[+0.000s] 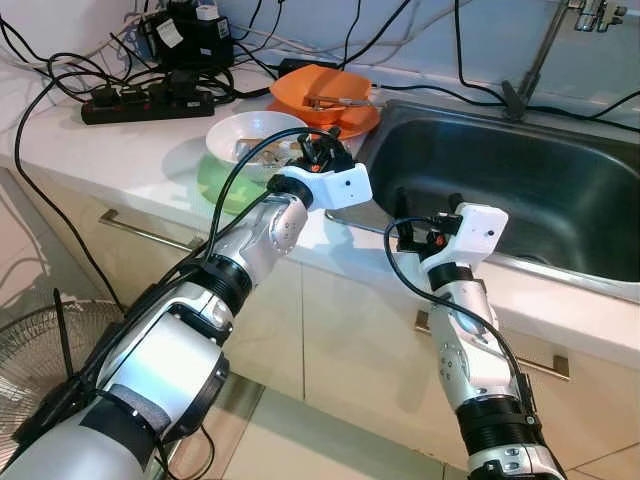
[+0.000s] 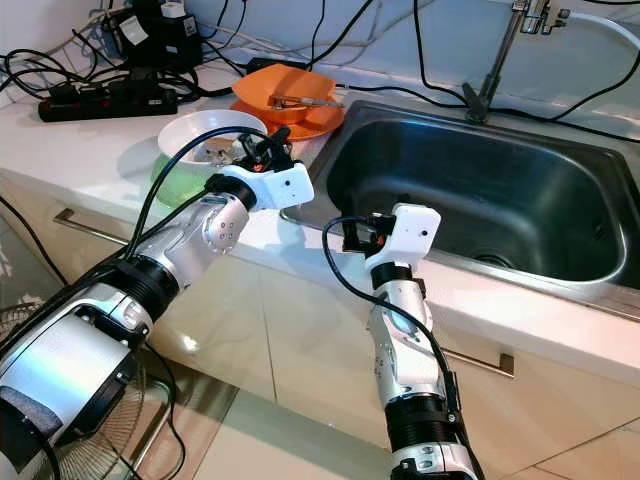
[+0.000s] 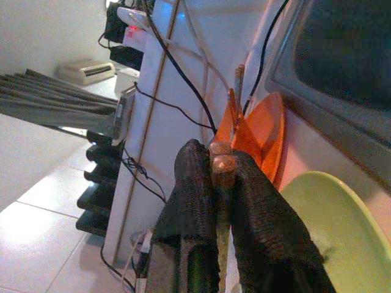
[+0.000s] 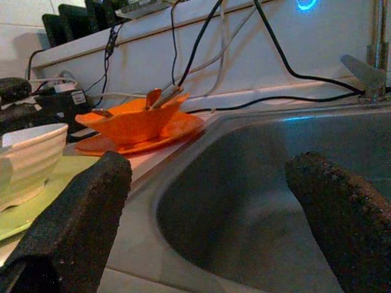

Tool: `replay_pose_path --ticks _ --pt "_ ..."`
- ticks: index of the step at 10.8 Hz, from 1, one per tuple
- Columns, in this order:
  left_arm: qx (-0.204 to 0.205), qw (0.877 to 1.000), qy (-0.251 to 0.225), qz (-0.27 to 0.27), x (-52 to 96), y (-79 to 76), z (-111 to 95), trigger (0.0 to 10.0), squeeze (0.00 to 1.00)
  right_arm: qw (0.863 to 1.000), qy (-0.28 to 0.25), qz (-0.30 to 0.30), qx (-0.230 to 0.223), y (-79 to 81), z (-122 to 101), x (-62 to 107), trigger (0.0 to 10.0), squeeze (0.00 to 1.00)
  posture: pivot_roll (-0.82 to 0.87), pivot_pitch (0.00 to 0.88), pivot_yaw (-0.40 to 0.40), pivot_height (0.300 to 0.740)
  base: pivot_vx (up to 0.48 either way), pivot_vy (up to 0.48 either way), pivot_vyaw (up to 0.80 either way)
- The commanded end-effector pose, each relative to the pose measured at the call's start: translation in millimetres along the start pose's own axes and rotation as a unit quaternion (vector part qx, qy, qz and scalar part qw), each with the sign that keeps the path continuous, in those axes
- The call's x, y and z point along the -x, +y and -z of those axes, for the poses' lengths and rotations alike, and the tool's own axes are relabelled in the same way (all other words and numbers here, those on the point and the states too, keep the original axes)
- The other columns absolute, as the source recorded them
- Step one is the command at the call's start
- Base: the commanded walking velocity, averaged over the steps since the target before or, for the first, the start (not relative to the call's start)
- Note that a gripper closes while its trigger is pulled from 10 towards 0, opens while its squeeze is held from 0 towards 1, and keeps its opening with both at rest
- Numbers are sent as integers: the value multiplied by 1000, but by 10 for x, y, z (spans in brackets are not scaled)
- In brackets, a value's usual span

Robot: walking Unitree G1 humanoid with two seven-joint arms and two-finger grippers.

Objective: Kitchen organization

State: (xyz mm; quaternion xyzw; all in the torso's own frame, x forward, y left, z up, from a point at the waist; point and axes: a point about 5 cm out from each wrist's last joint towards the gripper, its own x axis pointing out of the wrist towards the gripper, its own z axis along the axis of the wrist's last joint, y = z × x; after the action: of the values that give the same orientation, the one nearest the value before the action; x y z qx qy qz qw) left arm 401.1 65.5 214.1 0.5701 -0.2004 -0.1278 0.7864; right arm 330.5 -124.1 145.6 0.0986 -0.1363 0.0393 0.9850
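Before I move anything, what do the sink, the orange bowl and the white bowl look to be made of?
The sink looks like brushed stainless steel: grey, dull sheen, soft reflections. The orange bowl looks like plastic or melamine, judging by its uniform bright colour and thin rim. The white bowl seems glazed ceramic, glossy with a ribbed side, though it could be melamine.

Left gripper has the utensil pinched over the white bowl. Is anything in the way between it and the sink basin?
Nothing visible blocks it. The left gripper, shut on the utensil, sits over the white bowl; beyond it lies bare counter edge, then the sink. The right gripper hangs open at the sink's near rim, to one side.
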Motion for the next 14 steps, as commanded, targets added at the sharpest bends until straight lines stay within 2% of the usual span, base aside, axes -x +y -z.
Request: replay_pose_path --ticks 1,4,5,6,8,9,10,11,12,13,14 --pt "-9 1000 -10 -15 -51 111 -47 0 0 1000 -8 4 2 -12 -43 -21 10000 0 33 44 22 740 0 0 0" --pt "-18 1000 -13 -19 -58 140 -56 0 0 1000 -9 2 2 -4 -45 -29 10000 0 37 39 22 740 0 0 0" --pt "-37 999 -21 -26 -70 189 -80 0 0 1000 -9 2 1 -2 -45 -30 10000 0 38 36 22 740 0 0 0" --pt "-53 997 -33 -41 -85 263 -121 0 0 1000 -9 2 1 0 -44 -31 10000 0 38 35 23 740 0 0 0" --pt "-63 985 -97 -128 -98 614 -364 0 0 1000 -10 3 1 6 -44 -32 10000 0 40 31 24 740 0 0 0" --pt "-39 977 -134 -163 -68 775 -497 3569 0 1000 -11 2 2 6 -45 -34 10000 0 42 31 23 740 0 0 0" --pt "62 956 -213 -194 25 991 -735 10000 0 1000 -13 4 6 -3 -54 -45 10000 604 44 30 22 740 0 0 0" --pt "128 942 -243 -194 69 1038 -818 10000 0 1000 -17 12 15 -24 -66 -50 10000 1000 48 30 20 740 0 0 0" --pt "265 909 -272 -171 99 1030 -878 10000 0 997 -24 25 68 -74 -100 -66 10000 1000 44 29 22 740 0 0 0" --pt "371 869 -295 -142 146 995 -932 10000 0 981 -51 -4 186 -51 -202 -100 10000 557 39 29 25 740 0 0 0" --pt "444 829 -319 -117 224 1006 -1002 10000 0 968 -73 -17 239 -31 -299 -138 10000 0 36 29 22 740 0 0 0"
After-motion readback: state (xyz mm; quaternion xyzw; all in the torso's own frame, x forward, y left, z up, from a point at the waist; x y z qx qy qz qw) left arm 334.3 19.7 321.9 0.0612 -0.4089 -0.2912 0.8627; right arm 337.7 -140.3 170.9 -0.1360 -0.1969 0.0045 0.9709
